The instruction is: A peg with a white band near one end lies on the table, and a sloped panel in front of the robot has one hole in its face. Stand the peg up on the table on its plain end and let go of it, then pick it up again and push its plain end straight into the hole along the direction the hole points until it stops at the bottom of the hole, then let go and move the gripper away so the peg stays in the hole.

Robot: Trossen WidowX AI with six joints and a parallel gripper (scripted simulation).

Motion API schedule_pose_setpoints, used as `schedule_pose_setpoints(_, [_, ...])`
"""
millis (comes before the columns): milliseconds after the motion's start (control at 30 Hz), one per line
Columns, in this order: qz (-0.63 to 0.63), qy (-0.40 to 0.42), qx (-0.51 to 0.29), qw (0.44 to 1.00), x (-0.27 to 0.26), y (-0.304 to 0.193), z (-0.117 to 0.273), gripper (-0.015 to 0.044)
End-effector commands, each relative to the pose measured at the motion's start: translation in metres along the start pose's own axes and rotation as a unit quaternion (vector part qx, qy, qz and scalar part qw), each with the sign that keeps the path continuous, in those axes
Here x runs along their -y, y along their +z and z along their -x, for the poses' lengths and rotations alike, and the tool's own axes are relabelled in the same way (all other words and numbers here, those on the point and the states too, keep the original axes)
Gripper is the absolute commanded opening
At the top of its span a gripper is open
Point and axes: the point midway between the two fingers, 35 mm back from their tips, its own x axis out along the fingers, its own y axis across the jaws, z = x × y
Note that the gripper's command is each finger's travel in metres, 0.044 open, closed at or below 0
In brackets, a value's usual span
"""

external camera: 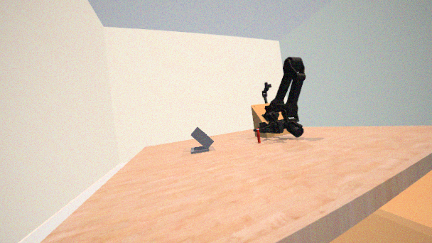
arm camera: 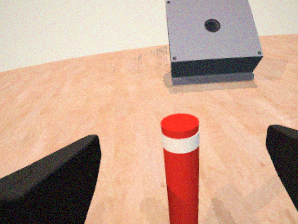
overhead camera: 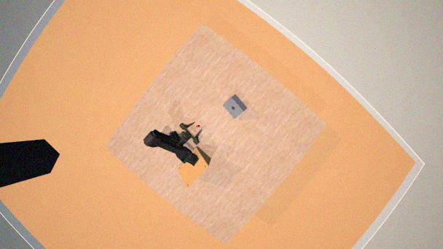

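Note:
The red peg (overhead camera: 197, 126) (external camera: 258, 136) (arm camera: 181, 185) stands about upright on the table, its white band near the top and its plain end down. Its foot is cut off in the wrist view. My gripper (overhead camera: 197, 125) (external camera: 258, 131) (arm camera: 184, 140) is wide open, one finger on each side of the peg, with a gap on both sides in the wrist view. The grey sloped panel (overhead camera: 229, 103) (external camera: 202, 138) (arm camera: 190, 40) stands beyond the peg. Its single round hole (overhead camera: 233, 108) (arm camera: 212, 25) is empty and dark.
An orange block with a sloped top (overhead camera: 193, 170) (external camera: 258, 107) stands close beside the arm, partly under it in the overhead view. A large black shape (overhead camera: 25, 161) is at the left of the overhead view, off the wooden table top (overhead camera: 226, 211) (external camera: 170, 185).

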Motion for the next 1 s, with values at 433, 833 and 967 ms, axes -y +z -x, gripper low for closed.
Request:
schedule_pose_setpoints(433, [-0.002, -0.011, 0.001, 1.000, -0.022, 0.030, -0.001, 0.0440])
schedule_pose_setpoints(833, [-0.004, -0.019, 0.005, 1.000, -0.034, 0.101, 0.002, 0.0440])
schedule_pose_setpoints(967, [-0.004, -0.018, 0.007, 1.000, -0.028, 0.125, 0.006, 0.0440])
